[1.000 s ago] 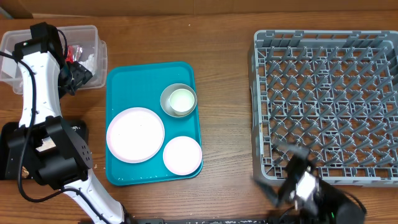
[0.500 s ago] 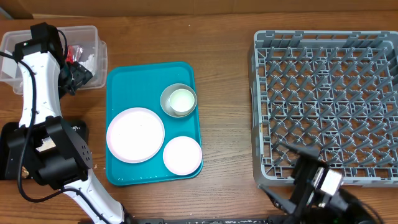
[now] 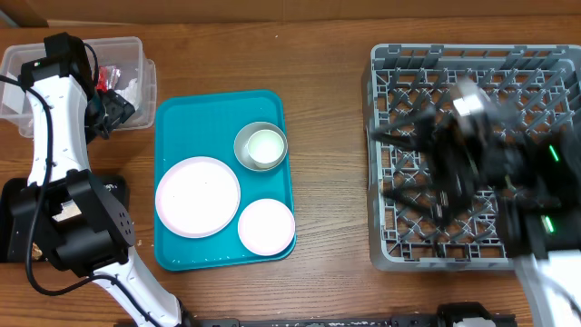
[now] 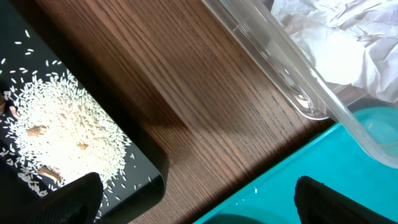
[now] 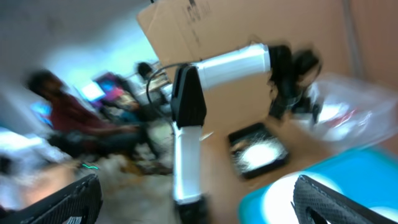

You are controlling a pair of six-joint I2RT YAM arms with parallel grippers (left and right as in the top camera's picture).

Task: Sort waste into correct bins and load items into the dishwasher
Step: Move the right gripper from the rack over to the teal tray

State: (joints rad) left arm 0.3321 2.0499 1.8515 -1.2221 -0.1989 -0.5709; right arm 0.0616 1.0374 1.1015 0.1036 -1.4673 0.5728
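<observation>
My left gripper [image 3: 113,107] is open and empty, hanging by the near right corner of the clear tub [image 3: 27,68]. The tub holds the crumpled white napkin [image 4: 336,37] and the red wrapper [image 3: 113,74]. In the left wrist view its fingers [image 4: 199,208] straddle bare wood between the black tray [image 4: 143,155] and the teal tray. White rice crumbs [image 4: 68,121] and small brown lumps [image 4: 37,130] lie in the black tray. My right gripper [image 3: 408,159] is open, empty and motion-blurred above the grey dish rack [image 3: 545,68]. The plate [image 3: 197,196], grey bowl [image 3: 243,136] with a white cup [image 3: 264,146] inside, and small white bowl [image 3: 266,226] sit on the teal tray.
The teal serving tray [image 3: 172,118] lies between the tub and the rack. The left arm covers part of the black tray [image 3: 9,222] in the overhead view. The right wrist view is blurred and shows the left arm [image 5: 186,124] and a cardboard box [image 5: 249,25] behind.
The right arm has swung fast from the table's front edge up over the dish rack. The left arm and the dishes have not moved.
</observation>
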